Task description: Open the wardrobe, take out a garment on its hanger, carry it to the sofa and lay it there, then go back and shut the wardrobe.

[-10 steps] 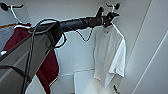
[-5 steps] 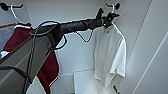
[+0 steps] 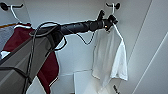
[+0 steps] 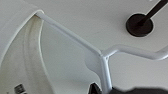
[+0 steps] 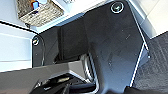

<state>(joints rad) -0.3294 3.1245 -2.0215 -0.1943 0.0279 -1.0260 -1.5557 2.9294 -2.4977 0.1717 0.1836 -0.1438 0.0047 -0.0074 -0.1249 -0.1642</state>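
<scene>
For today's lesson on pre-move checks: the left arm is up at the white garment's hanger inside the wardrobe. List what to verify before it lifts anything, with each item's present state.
1. Wardrobe open: ok.
2. Left pincer up at the hanger, not the maroon jacket: ok.
3. Pincer shut on the hanger: cannot tell.
4. Hanger on its black hook: ok.
5. Garment draped on the hanger: ok.
6. Arm cable apart from the garment: cannot tell.

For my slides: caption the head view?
Left gripper reaching the hanger of the white garment inside the wardrobe.

maroon jacket [image 3: 47,70] crowds left, garment [image 3: 110,57] right
</scene>
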